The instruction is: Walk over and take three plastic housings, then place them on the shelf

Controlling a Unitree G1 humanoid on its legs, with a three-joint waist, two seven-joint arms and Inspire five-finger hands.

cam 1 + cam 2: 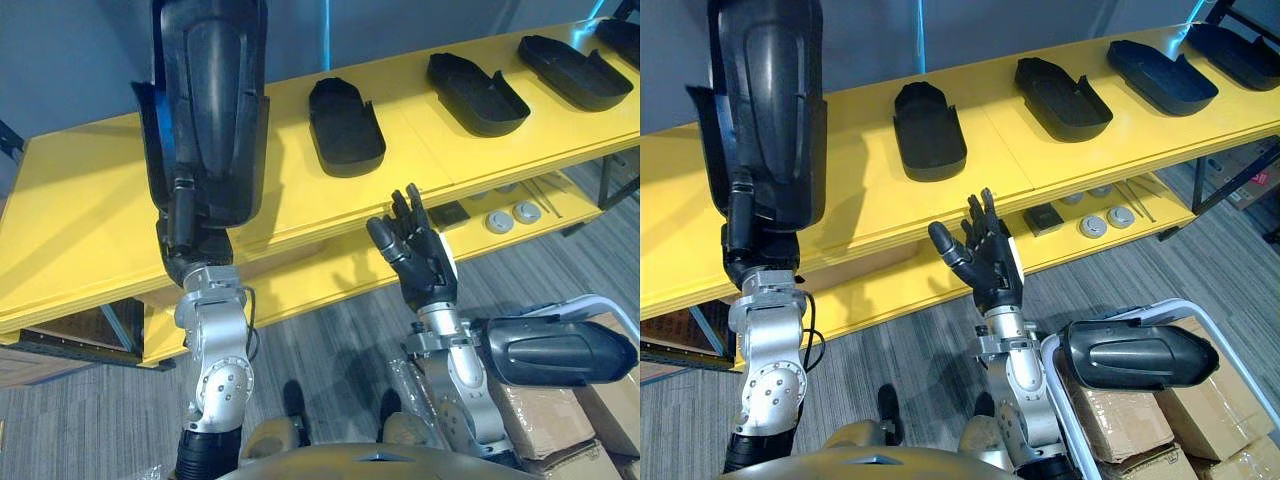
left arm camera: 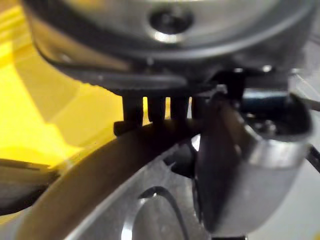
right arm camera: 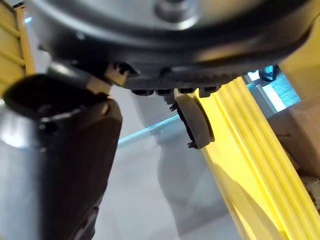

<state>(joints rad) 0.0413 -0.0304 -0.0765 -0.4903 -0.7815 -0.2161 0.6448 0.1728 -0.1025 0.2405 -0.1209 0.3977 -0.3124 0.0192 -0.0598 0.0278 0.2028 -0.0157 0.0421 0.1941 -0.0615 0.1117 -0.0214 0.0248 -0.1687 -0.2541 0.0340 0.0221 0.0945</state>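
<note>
My left hand (image 1: 190, 258) is shut on a black plastic housing (image 1: 205, 100) and holds it upright over the left part of the yellow shelf (image 1: 80, 200). In the left wrist view its fingers (image 2: 155, 107) lie against the housing's curved rim. Several more black housings lie flat along the shelf top, among them one in the middle (image 1: 345, 125) and two further right (image 1: 478, 95) (image 1: 575, 70). My right hand (image 1: 420, 255) is open, fingers pointing level and forward, in front of the shelf's edge and holding nothing.
Another black housing (image 1: 555, 350) rests on a white-framed cart (image 1: 610, 305) at the lower right, over cardboard boxes (image 1: 545, 425). The lower yellow shelf board (image 1: 330, 280) carries round silver parts (image 1: 510, 215). Grey carpet floor (image 1: 330, 350) lies between me and the shelf.
</note>
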